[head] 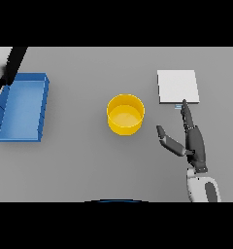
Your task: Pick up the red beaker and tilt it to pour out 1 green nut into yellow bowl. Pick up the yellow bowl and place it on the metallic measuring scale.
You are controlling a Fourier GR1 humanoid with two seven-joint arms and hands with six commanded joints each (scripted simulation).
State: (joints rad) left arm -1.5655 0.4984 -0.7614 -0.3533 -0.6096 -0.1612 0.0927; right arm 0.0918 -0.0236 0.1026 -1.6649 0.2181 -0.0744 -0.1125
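The yellow bowl [125, 114] stands upright in the middle of the table, and I see nothing green inside it. The metallic measuring scale [177, 86], a pale square plate, lies to its back right. My right hand [196, 143] is open to the right of the bowl, with the thumb spread toward the bowl and not touching it. Its fingers [187, 113] are straight and reach to the scale's front edge. No red beaker shows anywhere. A dark and white shape at the far left edge, behind the blue bin, looks like my left arm [10, 68].
A blue rectangular bin [42, 108] lies at the left of the table, with nothing visible in it. Bare grey table surface surrounds the bowl on all sides.
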